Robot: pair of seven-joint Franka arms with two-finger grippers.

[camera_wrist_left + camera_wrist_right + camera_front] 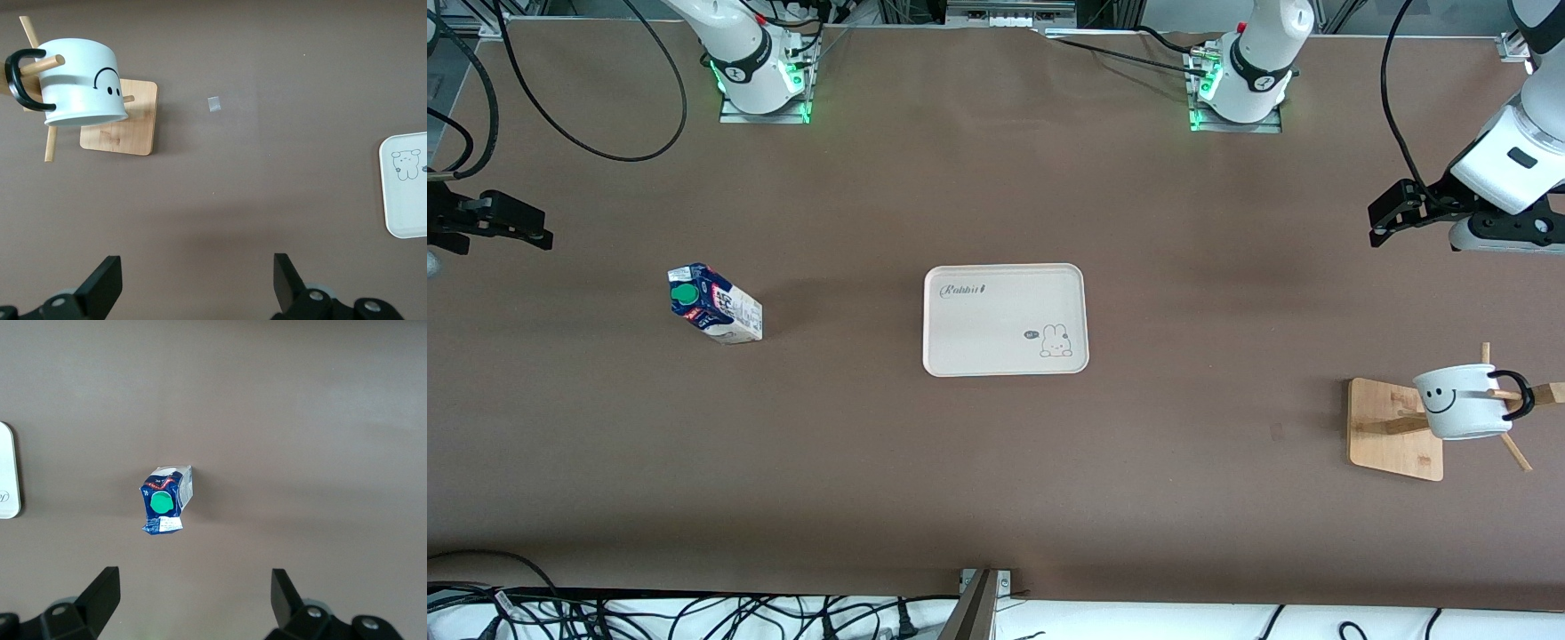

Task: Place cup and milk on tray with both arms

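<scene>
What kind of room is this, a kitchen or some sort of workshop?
Most likely a robotics lab bench, not a kitchen: two white robot arms are bolted to a brown table, loose cables run along its edge, and only a tray and a few props are laid out.

A white ceramic mug (1463, 403) is marked with a black smiley face and a black loop handle. A dark-blue and white gable-top milk carton (715, 304) is topped by a green cap. A cream-white rounded tray (1005, 320) is printed with script and a rabbit drawing.
</scene>
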